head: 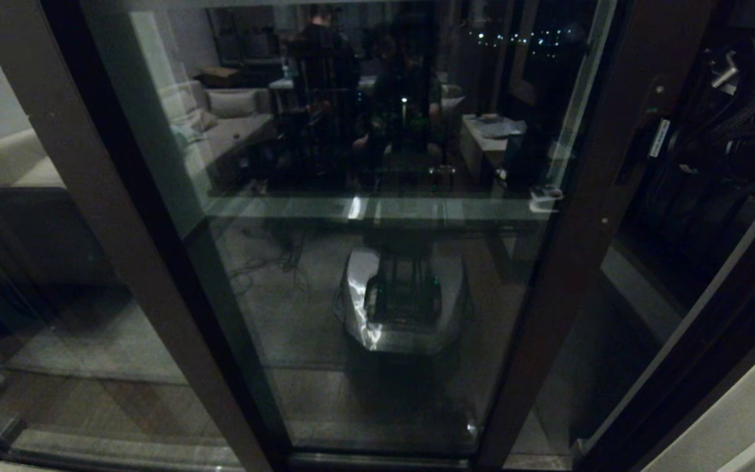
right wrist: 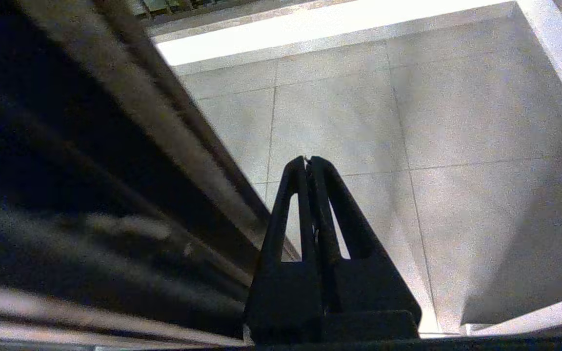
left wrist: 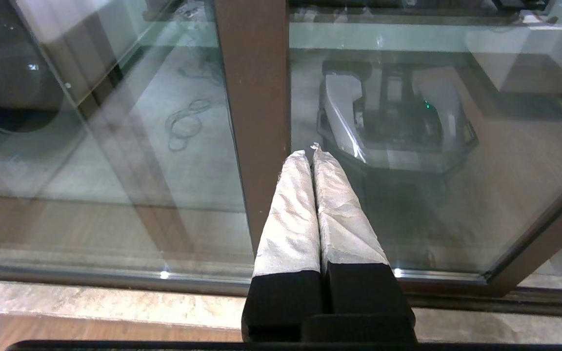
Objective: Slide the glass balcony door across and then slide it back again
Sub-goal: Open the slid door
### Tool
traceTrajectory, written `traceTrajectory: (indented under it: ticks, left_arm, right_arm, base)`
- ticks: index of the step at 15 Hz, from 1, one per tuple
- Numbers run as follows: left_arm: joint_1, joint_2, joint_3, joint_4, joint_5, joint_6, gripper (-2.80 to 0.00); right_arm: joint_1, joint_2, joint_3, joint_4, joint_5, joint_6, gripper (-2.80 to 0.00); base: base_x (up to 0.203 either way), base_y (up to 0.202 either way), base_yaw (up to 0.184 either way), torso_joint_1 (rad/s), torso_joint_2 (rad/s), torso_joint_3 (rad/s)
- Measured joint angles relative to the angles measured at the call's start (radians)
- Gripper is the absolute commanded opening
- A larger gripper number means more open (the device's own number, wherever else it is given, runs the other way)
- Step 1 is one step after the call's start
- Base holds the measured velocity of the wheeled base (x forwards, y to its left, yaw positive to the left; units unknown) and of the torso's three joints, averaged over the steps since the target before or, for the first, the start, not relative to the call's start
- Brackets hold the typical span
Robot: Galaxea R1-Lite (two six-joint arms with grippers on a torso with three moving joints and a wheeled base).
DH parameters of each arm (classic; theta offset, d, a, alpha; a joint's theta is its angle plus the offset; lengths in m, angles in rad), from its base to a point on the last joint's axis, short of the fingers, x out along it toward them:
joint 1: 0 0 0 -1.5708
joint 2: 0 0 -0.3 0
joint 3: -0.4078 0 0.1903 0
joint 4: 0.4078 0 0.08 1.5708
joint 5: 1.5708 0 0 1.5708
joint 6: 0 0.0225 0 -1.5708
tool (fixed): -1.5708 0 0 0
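Glass balcony door (head: 384,262) mirrors a dim room; left tool (left wrist: 312,153) and right tool (right wrist: 308,163) closed, empty

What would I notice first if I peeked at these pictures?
The big glass balcony door fills the head view, mirroring a shiny grey robot base low in its middle. In the left wrist view, the left claw, wrapped in silvery-white, points shut at a brown frame post. The right claw hangs shut over pale floor tiles.

**op:** quick headcount from my remote seat. I count two brown uprights, one being the glass balcony door (head: 377,262) stile.

**reply:** grippers?

**op:** two: left gripper (left wrist: 312,152) and right gripper (right wrist: 307,160). I also see one robot base reflection (head: 404,305) in the glass.
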Motion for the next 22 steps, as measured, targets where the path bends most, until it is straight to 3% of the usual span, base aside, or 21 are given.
traceTrajectory:
  ticks: [16, 22]
  left_arm:
    - [0.0, 0.0, 0.0, 0.001, 0.0, -0.001, -2.8]
    - [0.0, 0.0, 0.0, 0.0, 0.0, 0.0, -2.8]
  right_arm:
    - [0.152, -0.02, 0.0, 0.002, -0.035, -0.001, -2.8]
    - [0.211, 0.013, -0.018, 0.002, -0.097, -0.002, -2.8]
  base:
    - [0.0, 0.0, 0.0, 0.0, 0.0, 0.0]
    - [0.0, 0.0, 0.0, 0.0, 0.0, 0.0]
